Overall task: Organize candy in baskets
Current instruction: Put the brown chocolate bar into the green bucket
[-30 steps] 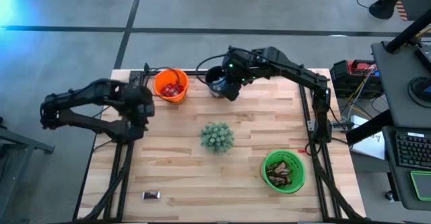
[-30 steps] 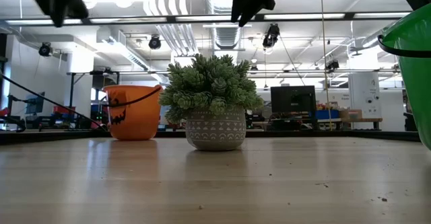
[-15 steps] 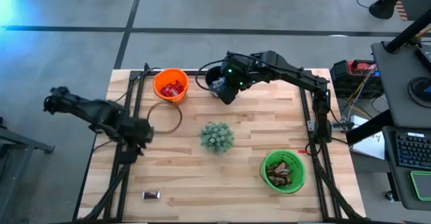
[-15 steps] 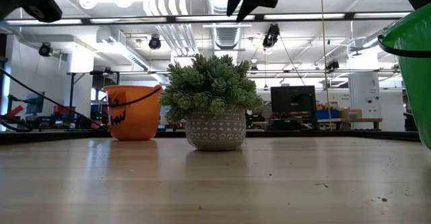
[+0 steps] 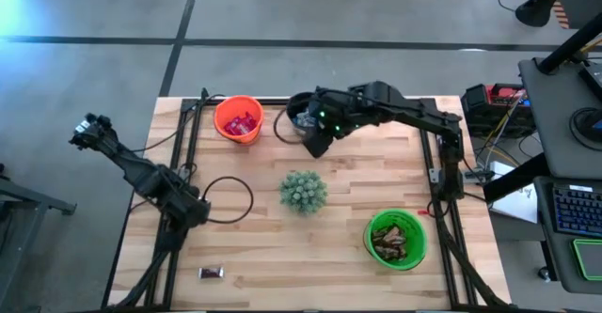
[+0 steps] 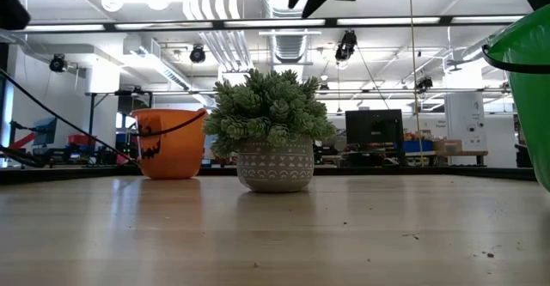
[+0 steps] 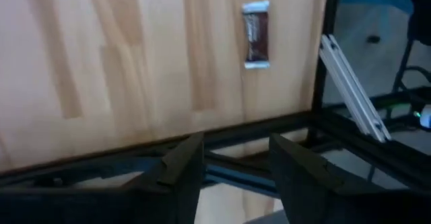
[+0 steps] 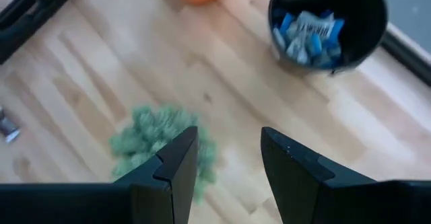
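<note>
One dark brown candy bar (image 5: 211,273) (image 7: 256,34) lies flat near the table's near left corner. The orange bucket (image 5: 238,118) (image 6: 169,143) holds red candy, the black bucket (image 5: 301,111) (image 8: 328,23) blue-and-silver candy, and the green bucket (image 5: 396,240) (image 6: 524,80) brown candy. My left gripper (image 5: 183,210) (image 7: 236,170) hangs open over the table's left side, on the far side of the brown bar. My right gripper (image 5: 315,139) (image 8: 229,163) is open and empty above the table, just near of the black bucket.
A spiky green plant (image 5: 303,191) (image 6: 273,131) in a patterned pot stands at the table's middle, between the buckets. Black frame rails (image 7: 269,146) run along the table's left edge. Bare wood lies between the plant and the brown bar.
My left gripper has swung from beside the orange bucket toward the table's near edge, nearing the brown candy bar. My right gripper has drawn back from over the black bucket, a little toward the near edge.
</note>
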Controlling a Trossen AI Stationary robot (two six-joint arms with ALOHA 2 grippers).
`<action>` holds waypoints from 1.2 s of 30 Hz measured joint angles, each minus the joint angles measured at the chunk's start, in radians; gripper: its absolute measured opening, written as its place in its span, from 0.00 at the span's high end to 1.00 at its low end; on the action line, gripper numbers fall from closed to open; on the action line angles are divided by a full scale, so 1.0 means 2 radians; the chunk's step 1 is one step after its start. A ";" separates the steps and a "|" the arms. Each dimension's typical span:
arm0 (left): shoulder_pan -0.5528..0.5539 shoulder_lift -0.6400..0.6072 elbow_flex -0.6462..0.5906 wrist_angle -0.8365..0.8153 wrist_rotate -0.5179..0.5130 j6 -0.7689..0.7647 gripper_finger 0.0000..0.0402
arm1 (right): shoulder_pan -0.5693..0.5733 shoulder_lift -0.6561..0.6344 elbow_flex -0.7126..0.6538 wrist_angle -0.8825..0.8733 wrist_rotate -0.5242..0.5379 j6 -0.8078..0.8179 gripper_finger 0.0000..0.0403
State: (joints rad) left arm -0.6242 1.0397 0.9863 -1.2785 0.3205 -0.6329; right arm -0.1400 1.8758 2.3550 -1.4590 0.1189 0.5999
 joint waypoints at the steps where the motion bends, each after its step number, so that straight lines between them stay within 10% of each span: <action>1: -0.002 0.000 0.000 0.000 0.004 0.000 0.62 | 0.006 -0.002 0.000 -0.008 0.000 0.008 0.62; 17: -0.106 -0.005 0.000 0.034 -0.189 -0.103 0.56 | 0.092 -0.016 0.000 -0.055 0.020 0.134 0.62; 36: -0.225 0.109 -0.083 0.211 -0.207 -0.221 0.56 | 0.117 -0.014 0.000 -0.056 0.020 0.176 0.62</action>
State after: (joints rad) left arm -1.0742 1.2574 0.8204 -0.8562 -0.0944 -1.0756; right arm 0.0944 1.8484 2.3554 -1.5703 0.1583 0.9510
